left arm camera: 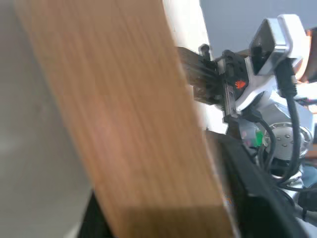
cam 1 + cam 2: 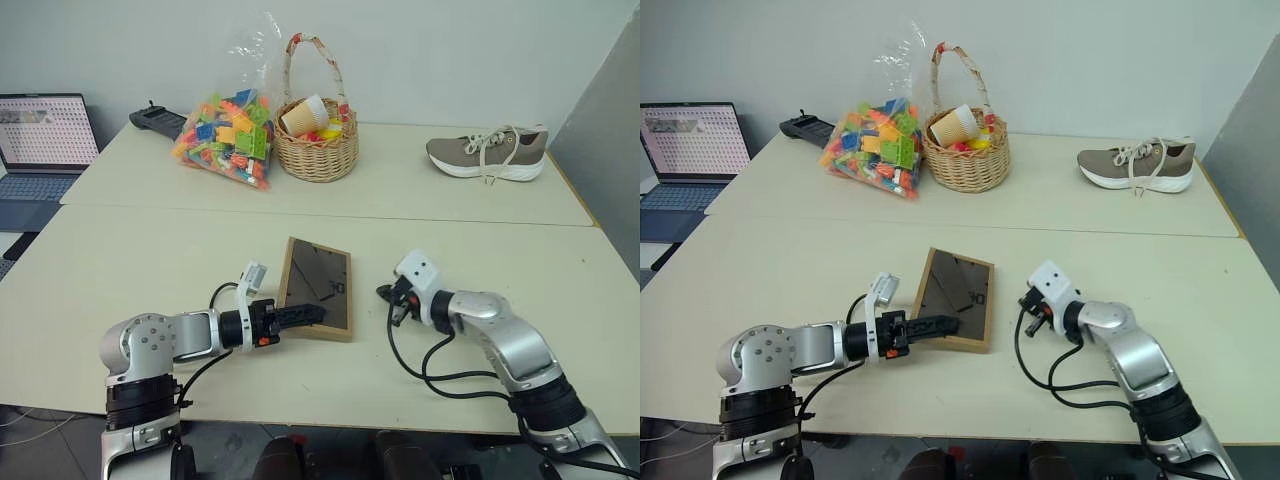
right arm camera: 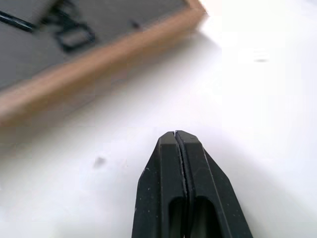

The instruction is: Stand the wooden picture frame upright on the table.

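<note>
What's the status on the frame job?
Left gripper jaws at the wooden picture frame near edge, grip unclear. Right gripper shut, clear of it. Frame is tilted up off the table, back up. Nothing in the way.

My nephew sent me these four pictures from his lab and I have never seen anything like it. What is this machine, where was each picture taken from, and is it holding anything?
It is a humanoid robot with two arms, each ending in a two-fingered tool. The two wide pictures come from its head cameras, looking down over a pale table. The two close-ups come from cameras on its wrists.

The left tool is closing on the near edge of a wooden picture frame, which is tilted up off the table, back up. That edge is the big brown band in the left wrist picture. The right tool is shut and holds nothing, a little to the frame's right.

Farther back are a bag of coloured building blocks, a wicker basket, a beige shoe and a laptop.
</note>
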Action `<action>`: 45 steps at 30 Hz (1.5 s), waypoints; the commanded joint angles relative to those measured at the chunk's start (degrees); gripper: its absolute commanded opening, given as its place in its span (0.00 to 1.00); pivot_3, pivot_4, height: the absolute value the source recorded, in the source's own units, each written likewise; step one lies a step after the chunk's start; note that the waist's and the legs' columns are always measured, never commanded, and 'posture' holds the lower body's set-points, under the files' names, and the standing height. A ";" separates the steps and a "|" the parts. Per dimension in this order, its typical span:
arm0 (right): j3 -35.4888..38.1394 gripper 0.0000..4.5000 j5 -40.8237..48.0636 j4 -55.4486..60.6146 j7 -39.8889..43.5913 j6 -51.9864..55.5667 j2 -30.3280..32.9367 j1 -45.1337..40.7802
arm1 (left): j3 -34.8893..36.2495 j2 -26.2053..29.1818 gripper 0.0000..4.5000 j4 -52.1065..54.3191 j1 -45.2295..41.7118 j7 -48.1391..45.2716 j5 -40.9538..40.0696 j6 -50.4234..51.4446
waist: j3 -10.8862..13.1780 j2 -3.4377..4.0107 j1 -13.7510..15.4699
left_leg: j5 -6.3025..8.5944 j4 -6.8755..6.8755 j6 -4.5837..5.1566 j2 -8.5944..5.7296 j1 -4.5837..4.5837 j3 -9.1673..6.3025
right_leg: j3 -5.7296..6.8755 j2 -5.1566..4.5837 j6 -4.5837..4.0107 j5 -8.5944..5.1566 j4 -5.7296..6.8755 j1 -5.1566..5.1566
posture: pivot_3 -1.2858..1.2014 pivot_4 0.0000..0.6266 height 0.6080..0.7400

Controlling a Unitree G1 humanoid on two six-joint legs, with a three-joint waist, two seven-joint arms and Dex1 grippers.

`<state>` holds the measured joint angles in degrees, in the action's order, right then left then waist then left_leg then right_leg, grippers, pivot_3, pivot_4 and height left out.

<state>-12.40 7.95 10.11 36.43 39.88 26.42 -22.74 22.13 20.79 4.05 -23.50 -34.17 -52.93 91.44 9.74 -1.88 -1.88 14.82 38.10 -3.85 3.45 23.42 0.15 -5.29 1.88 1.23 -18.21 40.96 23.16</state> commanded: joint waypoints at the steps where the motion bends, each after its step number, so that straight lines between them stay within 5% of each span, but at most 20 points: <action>1: 5.51 0.00 3.69 0.73 1.79 -0.97 0.35 -5.15 | 2.06 0.28 0.29 3.70 -3.18 -0.28 -5.02 1.06 | 0.03 0.00 0.01 | 0.00 0.00 0.00 0.00 0.01 0.00 | 0.00 0.00 0.00 0.00 0.00 0.01 | 0.52 0.24 1.00; 4: 8.50 0.00 9.17 0.87 4.68 3.70 -0.31 -10.35 | 0.58 1.65 0.29 5.62 -4.54 -1.12 -5.17 -0.25 | 0.13 0.00 -0.29 | -0.01 0.00 -0.01 0.02 0.02 -0.01 | -0.01 0.02 -0.01 0.01 0.03 0.05 | 0.52 0.24 1.00; 10: 16.67 0.28 28.05 -2.54 10.02 19.79 -4.38 -25.16 | -7.37 7.78 0.29 6.66 -9.03 -8.30 -2.60 -10.66 | 0.17 0.01 -0.51 | -0.08 -0.09 -0.15 0.10 0.02 -0.07 | 0.06 0.03 -0.02 0.01 0.00 0.06 | 0.52 0.24 1.00; 24: 11.36 0.98 29.41 -10.30 10.30 18.66 -8.12 -33.24 | -11.26 10.61 0.29 7.88 -9.37 -11.95 -2.20 -19.50 | 0.18 0.03 -0.51 | 0.00 -0.07 -0.01 0.08 0.26 -0.01 | 0.06 -0.02 -0.02 0.01 -0.11 0.21 | 0.52 0.24 1.00; 36: 17.60 0.98 40.34 -1.85 17.63 24.46 2.63 -25.98 | -10.33 11.88 0.29 6.69 -6.63 -11.89 -3.70 -18.77 | 0.18 0.03 -0.15 | 0.00 0.01 0.00 0.05 0.39 -0.10 | 0.18 -0.03 -0.01 0.01 -0.09 0.27 | 0.52 0.24 1.00; 42: 13.63 0.98 18.53 1.48 13.70 -3.71 12.27 -16.34 | -4.86 7.69 0.29 3.69 -7.89 -4.58 -10.95 -10.36 | 0.20 0.01 0.00 | 0.01 0.00 0.02 0.05 0.44 -0.06 | 0.17 -0.03 0.01 0.00 -0.19 0.27 | 0.52 0.24 1.00; 45: 3.21 0.98 -14.84 -5.63 1.68 -53.11 20.72 -8.94 | -1.66 4.75 0.29 1.10 -9.21 0.55 -15.33 -5.84 | 0.20 -0.02 0.00 | 0.00 0.00 0.01 0.05 0.44 -0.02 | 0.16 -0.01 0.01 0.00 -0.14 0.29 | 0.52 0.24 1.00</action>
<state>-3.09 16.26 8.31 47.50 20.74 41.94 -34.13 16.59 26.69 5.48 -31.02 -36.40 -63.12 82.94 9.94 -1.90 -1.88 14.82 38.14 -3.84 3.48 23.85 0.13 -5.06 1.87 1.25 -18.22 40.82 23.41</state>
